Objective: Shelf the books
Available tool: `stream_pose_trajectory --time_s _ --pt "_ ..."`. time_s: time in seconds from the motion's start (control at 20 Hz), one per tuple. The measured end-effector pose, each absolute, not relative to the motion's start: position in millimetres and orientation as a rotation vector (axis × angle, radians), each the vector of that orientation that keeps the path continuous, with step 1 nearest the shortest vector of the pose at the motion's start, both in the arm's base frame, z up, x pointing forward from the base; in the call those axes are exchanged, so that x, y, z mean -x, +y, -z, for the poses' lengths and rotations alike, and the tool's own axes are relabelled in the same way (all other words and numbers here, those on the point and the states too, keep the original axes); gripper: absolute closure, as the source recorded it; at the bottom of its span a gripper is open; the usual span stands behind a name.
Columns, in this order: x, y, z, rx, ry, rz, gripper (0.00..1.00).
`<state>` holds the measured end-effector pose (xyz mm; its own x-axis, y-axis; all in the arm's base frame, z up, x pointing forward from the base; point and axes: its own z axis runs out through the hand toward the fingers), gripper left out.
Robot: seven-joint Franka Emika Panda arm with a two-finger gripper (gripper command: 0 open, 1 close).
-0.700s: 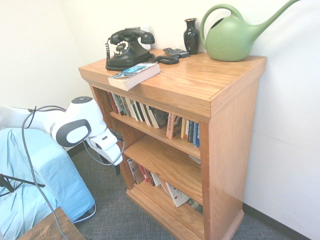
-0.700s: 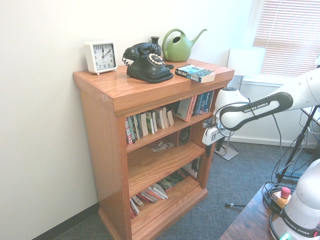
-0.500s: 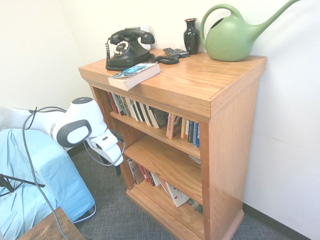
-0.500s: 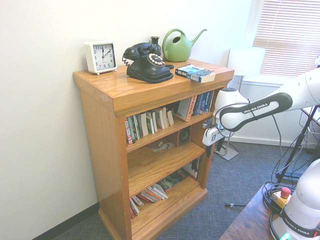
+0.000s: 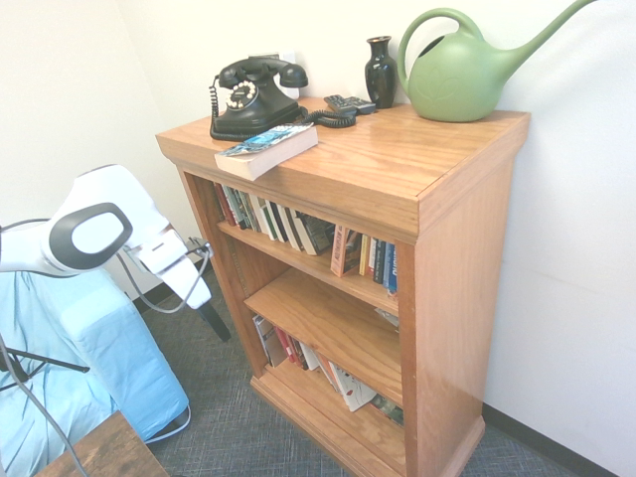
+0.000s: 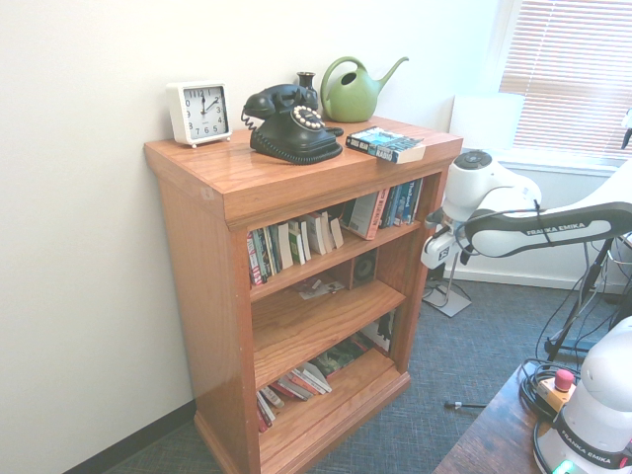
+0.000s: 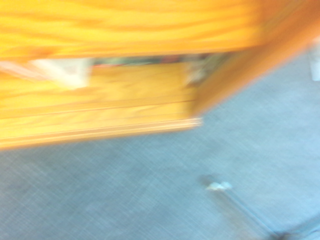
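Wrist view gives me only a motion-blurred bookcase (image 7: 125,95) edge and grey carpet (image 7: 125,200), so I go by the two outside cameras. My read is that I am in the approach step: the book (image 5: 266,149) lies flat on the bookcase top (image 5: 397,159), at the front edge just in front of the black telephone (image 5: 253,94), with its near end slightly over the lip, and nothing is holding it. The gripper (image 5: 214,320) hangs beside the bookcase at about middle-shelf height, well below the book, pointing down toward the floor; whether its fingers are apart or together I cannot tell from these angles. Next I would need to bring the wrist up above the top board, line up over the book and take it across its thickness. Compared with half a second ago, the arm has swung up and away from the shelves, and the book, telephone and green watering can (image 5: 467,70) have not moved.
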<state>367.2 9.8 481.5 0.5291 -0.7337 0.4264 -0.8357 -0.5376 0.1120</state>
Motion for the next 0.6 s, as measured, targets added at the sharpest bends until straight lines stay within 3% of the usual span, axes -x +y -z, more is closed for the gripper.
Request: stream_pose_trajectory --time_s 0.25,0.6 --pt "-353 45 -560 -2.237 -1.181 -0.704 0.0" --pt "-397 58 -598 -1.843 -1.012 -0.775 0.0"
